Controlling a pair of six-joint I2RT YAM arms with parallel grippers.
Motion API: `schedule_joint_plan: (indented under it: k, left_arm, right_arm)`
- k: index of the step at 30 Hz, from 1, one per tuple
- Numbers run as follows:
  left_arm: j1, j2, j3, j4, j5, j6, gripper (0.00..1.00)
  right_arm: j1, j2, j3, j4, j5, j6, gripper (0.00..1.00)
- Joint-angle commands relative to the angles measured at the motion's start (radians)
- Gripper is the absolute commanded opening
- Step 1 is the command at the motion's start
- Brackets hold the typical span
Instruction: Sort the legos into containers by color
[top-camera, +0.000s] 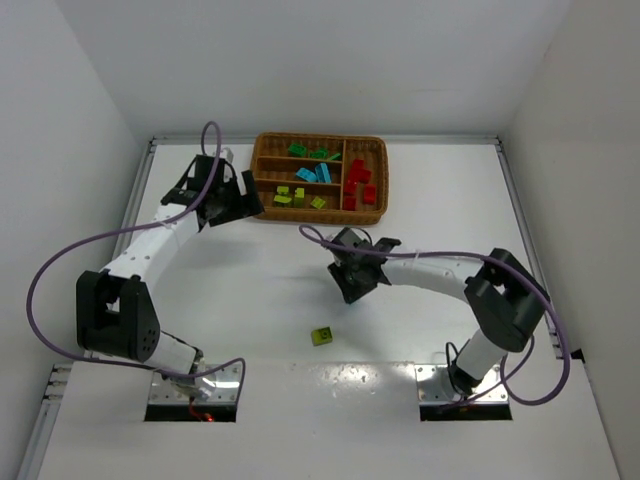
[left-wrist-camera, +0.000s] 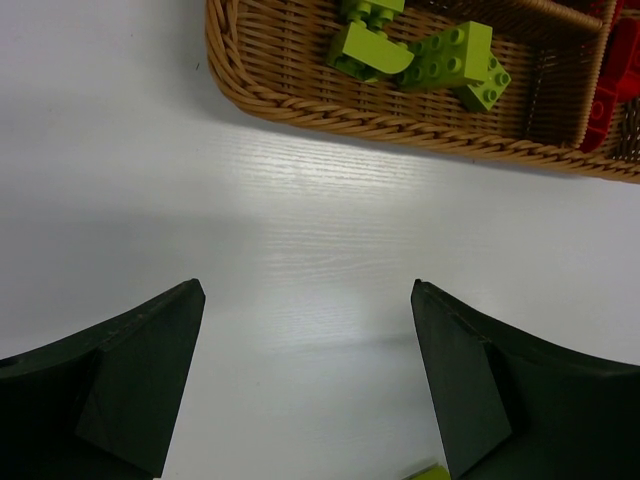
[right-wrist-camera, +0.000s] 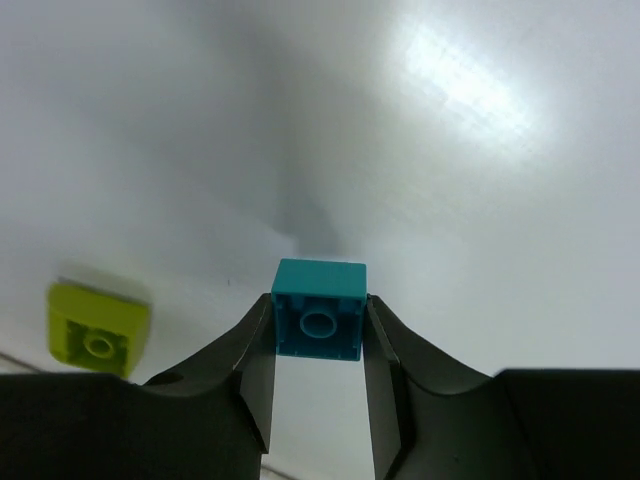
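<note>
Hovering just beside the wicker tray (left-wrist-camera: 330, 113), the left gripper (left-wrist-camera: 305, 292) has its jaws apart and empty. The tray's compartments hold green bricks (top-camera: 310, 152), cyan bricks (top-camera: 313, 173), yellow-green bricks (top-camera: 295, 196) and red bricks (top-camera: 358, 183), each colour apart. One loose yellow-green brick (top-camera: 321, 336) lies on the table (top-camera: 250, 300). The right gripper (right-wrist-camera: 319, 325) is clamped on a single cyan brick (right-wrist-camera: 320, 300), not yet delivered.

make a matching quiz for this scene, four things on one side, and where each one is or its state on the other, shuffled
Column 1
1 cyan brick
2 loose yellow-green brick
3 red bricks
4 left gripper

Column 2
a open
b lying on the table
c in the right-end section of the tray
d pinched by the right gripper

Pairs: 1-d, 2-b, 3-c, 4-a
</note>
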Motion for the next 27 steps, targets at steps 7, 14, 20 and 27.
schedule_joint_plan:
  k: [7, 14, 20, 27]
  left_arm:
    - [0.008, -0.024, -0.003, 0.007, -0.022, 0.011, 0.91]
    - [0.017, -0.035, 0.009, -0.025, -0.045, 0.043, 0.91]
    - [0.026, -0.015, 0.009, -0.025, -0.036, 0.053, 0.91]
    - [0.026, 0.028, 0.018, -0.035, -0.045, 0.074, 0.91]
  right_arm:
    - [-0.162, 0.237, 0.541, -0.034, 0.132, 0.08, 0.23]
    - [-0.283, 0.63, 1.164, -0.163, 0.186, 0.08, 0.26]
    - [-0.338, 0.74, 1.289, -0.035, 0.208, 0.122, 0.27]
    - [-0.38, 0.823, 1.384, 0.057, 0.209, 0.112, 0.3]
